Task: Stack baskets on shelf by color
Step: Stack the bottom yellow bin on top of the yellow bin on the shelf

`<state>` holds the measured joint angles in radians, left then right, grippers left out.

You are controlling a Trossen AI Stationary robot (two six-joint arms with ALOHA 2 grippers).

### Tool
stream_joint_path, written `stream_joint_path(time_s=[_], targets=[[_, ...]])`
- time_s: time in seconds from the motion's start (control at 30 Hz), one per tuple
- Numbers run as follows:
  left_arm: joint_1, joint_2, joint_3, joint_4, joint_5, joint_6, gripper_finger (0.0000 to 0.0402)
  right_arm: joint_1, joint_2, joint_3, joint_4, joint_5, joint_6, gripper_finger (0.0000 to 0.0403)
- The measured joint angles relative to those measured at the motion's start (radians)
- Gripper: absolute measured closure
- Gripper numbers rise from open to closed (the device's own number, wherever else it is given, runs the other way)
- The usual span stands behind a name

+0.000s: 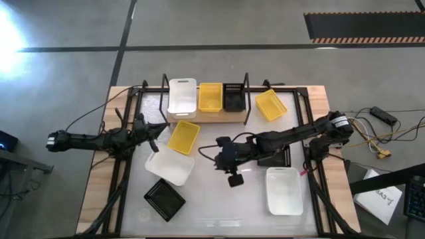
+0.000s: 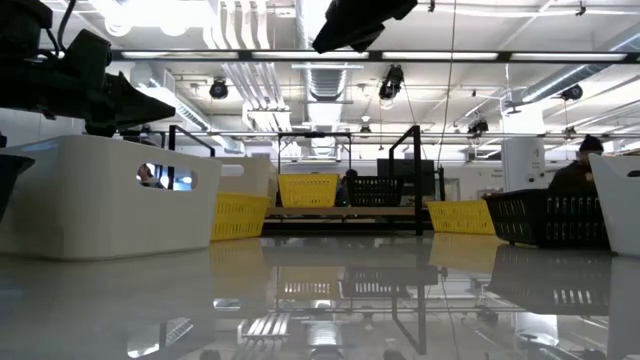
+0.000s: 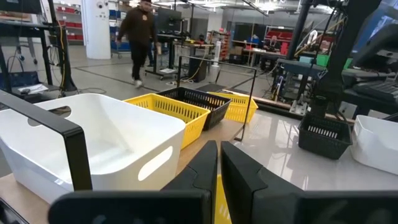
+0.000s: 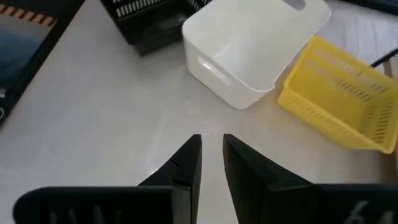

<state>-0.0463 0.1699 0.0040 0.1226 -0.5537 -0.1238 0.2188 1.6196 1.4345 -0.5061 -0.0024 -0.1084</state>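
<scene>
The shelf (image 1: pixel 206 118) stands at the table's far side and bears one white basket (image 1: pixel 181 97), one yellow basket (image 1: pixel 210 97) and one black basket (image 1: pixel 233 97), side by side. On the table lie a yellow basket (image 1: pixel 183 137), a white basket (image 1: pixel 170 166), a black basket (image 1: pixel 164 199), another yellow one (image 1: pixel 271 105) and another white one (image 1: pixel 284 191). My right gripper (image 4: pixel 211 140) hangs above the table's middle, slanting down toward the white basket (image 4: pixel 249 50), its fingers a little apart with nothing between them. My left gripper (image 3: pixel 219 149) waits shut at the left, level, beside the shelf.
A black basket (image 1: pixel 275 156) sits under my right arm near the right side. The shelf's black wire ends (image 1: pixel 247 99) stand upright. Bare tabletop (image 1: pixel 226 206) lies at the near middle. A person (image 3: pixel 140 37) walks in the room beyond the table.
</scene>
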Motion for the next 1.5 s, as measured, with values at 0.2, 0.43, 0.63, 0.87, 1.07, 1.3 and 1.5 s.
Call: stream_joint_path(time_s=[0.2,0.43,0.63,0.87,1.07,1.3,1.5], targets=[[0.000,0.000,0.000,0.000,0.000,0.000,0.0398,0.003,0.000,0.000,-0.008,0.003,-0.068,0.0338],[0.000,0.000,0.000,0.000,0.000,0.000,0.0398,0.003,0.000,0.000,-0.005,0.003,-0.048,0.0331],[0.000,0.000,0.000,0.000,0.000,0.000,0.0398,0.003,0.000,0.000,-0.005,0.003,-0.048,0.0328],[0.000,0.000,0.000,0.000,0.000,0.000,0.0398,0.003,0.000,0.000,-0.005,0.003,-0.048,0.0338],[0.000,0.000,0.000,0.000,0.000,0.000,0.0398,0.003,0.000,0.000,-0.005,0.003,-0.049,0.0338],[0.000,0.000,0.000,0.000,0.000,0.000,0.0398,0.003,0.001,0.000,-0.005,0.003,-0.049,0.0328],[0.000,0.000,0.000,0.000,0.000,0.000,0.0398,0.003,0.001,0.000,-0.005,0.003,-0.049,0.0323]])
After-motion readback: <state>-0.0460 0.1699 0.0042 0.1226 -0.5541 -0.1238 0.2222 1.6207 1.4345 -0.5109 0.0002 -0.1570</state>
